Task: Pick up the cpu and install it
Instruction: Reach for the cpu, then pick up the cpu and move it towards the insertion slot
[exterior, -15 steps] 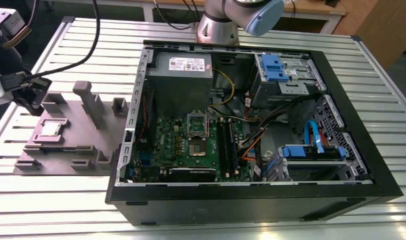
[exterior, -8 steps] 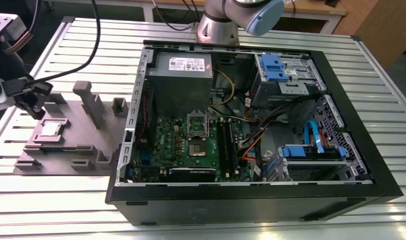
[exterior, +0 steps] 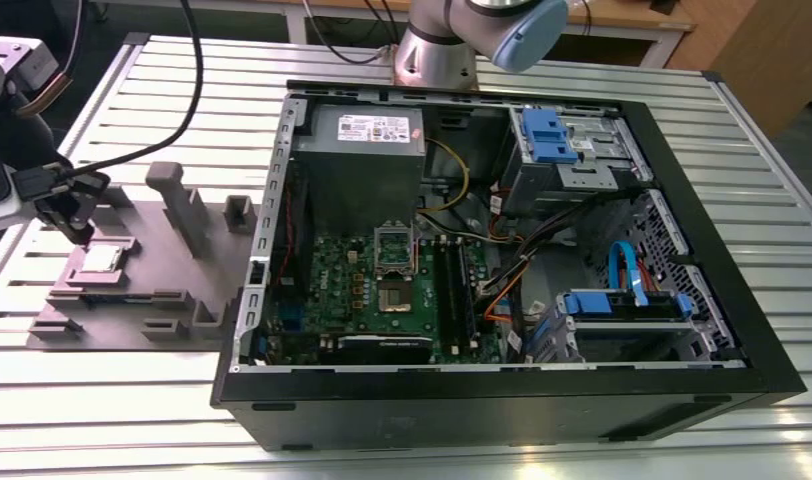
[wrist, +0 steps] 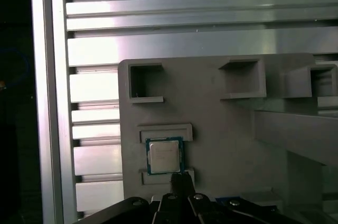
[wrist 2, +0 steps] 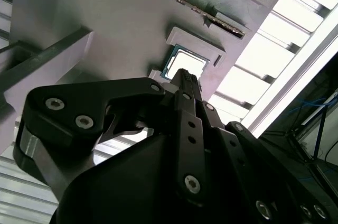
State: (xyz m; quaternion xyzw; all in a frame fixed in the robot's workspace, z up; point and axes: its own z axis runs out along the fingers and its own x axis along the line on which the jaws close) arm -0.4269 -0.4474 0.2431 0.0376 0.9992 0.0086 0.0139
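The cpu (exterior: 102, 259) is a small silvery square chip lying flat in a shallow recess of the matte grey tray (exterior: 142, 278), on the exterior view's left. My gripper (exterior: 75, 230) hangs just above the tray beside the chip, its fingers shut together with nothing between them. In both wrist views the dark fingertip pair (wrist: 182, 179) (wrist 2: 185, 78) ends right at one edge of the cpu (wrist: 164, 155) (wrist 2: 186, 63), which rests free in the tray (wrist: 227, 134) (wrist 2: 105, 12). The green motherboard (exterior: 337, 290) with its shiny socket frame (exterior: 395, 262) lies inside the open computer case (exterior: 513, 390).
Raised blocks and an upright post (exterior: 182, 205) stand on the tray close to the gripper. Black cables (exterior: 179, 110) run from the arm across the slatted metal table (exterior: 139, 400). The case holds a power supply (exterior: 363, 140), blue drive brackets (exterior: 546, 135) and loose wiring.
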